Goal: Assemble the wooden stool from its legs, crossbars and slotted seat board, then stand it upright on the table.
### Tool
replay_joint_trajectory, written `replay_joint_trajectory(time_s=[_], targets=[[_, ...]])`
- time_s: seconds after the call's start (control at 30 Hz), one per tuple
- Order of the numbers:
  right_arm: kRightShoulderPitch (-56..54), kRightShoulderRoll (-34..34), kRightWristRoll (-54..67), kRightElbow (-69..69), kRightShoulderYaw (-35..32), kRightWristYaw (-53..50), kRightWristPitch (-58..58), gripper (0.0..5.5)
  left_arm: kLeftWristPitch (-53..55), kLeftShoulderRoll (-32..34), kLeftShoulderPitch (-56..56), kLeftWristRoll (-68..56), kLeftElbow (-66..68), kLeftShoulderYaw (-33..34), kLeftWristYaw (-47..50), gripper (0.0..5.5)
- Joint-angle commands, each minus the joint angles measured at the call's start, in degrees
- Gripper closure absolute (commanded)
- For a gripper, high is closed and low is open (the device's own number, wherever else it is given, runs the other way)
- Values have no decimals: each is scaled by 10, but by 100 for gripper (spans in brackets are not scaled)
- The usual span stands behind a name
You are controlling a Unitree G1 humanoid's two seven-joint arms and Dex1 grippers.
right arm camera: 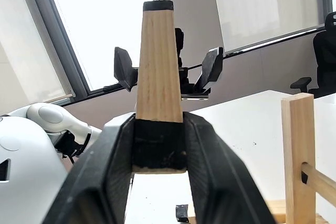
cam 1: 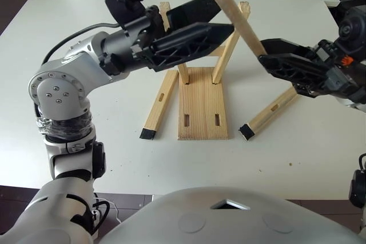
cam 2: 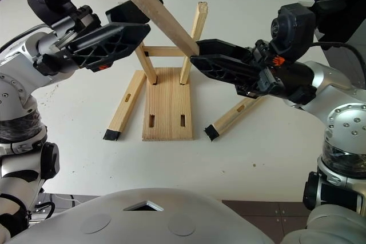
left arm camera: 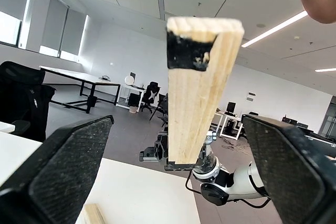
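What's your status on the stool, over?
Right gripper shut on raised crossbar; left gripper open near it, not gripping. Seat board flat, two legs slotted, two slots empty. Loose legs flank board.

Leg (cam 2: pixel 151 10) & seat board (cam 2: pixel 167 102) pale bare wood, matt; fingers (cam 2: pixel 108 41) blk textured plastic; table (cam 2: pixel 274 158) smooth glossy white.

I can read no writing, number or sign on anything in my feeds. A small orange tag (cam 2: pixel 278 60) sits at the base of the right gripper (cam 2: pixel 194 53), and a second orange tag (cam 2: pixel 102 67) sits under the left gripper (cam 2: pixel 153 16). Any print on either is too small for me to make out. The wooden crossbar (right arm camera: pixel 157 77) clamped in the right gripper bears only black end patches, no lettering.
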Motion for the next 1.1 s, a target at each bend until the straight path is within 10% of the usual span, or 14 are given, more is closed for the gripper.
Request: replay_joint_trajectory(time_s=[0.03,0.83,1.1], targets=[[-16,10,-26,-3,19,13,-8,418,-2,7,0,31,-27,-17,-25,98],[-16,10,-153,11,42,84,-21,418,-38,42,8,180,-33,-68,-152,419],[-6,16,-175,3,42,92,-28,418,-45,43,-13,200,-8,-63,-179,419]])
